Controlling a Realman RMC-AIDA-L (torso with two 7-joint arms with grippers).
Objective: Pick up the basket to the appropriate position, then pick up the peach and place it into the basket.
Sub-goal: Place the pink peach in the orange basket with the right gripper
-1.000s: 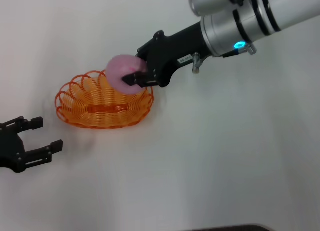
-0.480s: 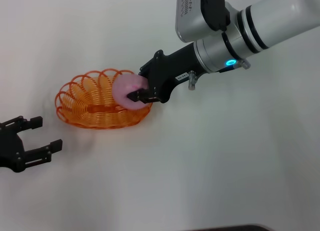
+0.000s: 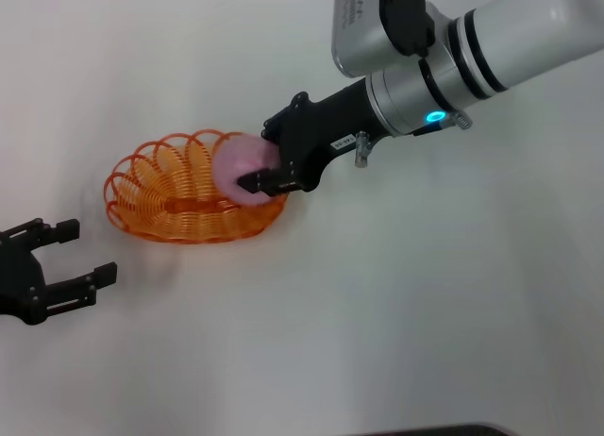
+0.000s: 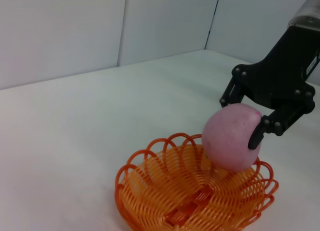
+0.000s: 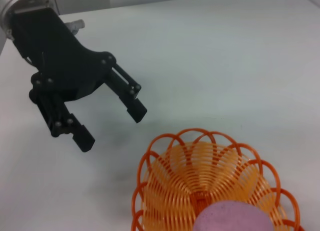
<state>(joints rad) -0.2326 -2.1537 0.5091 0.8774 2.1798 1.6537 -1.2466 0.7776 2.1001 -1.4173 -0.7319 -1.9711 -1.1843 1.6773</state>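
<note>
The orange wire basket (image 3: 189,191) sits on the white table, left of centre; it also shows in the left wrist view (image 4: 190,196) and the right wrist view (image 5: 210,176). My right gripper (image 3: 266,160) is shut on the pink peach (image 3: 238,168) and holds it over the basket's right rim, low inside the bowl. In the left wrist view the peach (image 4: 231,136) is gripped between the black fingers (image 4: 260,131) just above the wires. The peach's top shows in the right wrist view (image 5: 230,218). My left gripper (image 3: 71,257) is open and empty at the near left, apart from the basket.
The white table (image 3: 396,313) stretches bare to the right and front of the basket. The left gripper shows in the right wrist view (image 5: 111,123), beyond the basket. A pale wall stands behind the table in the left wrist view (image 4: 100,31).
My right gripper has lowered the peach from above the basket's far-right rim down into the basket's right side. In the last half second it barely moved. The left gripper stayed still.
</note>
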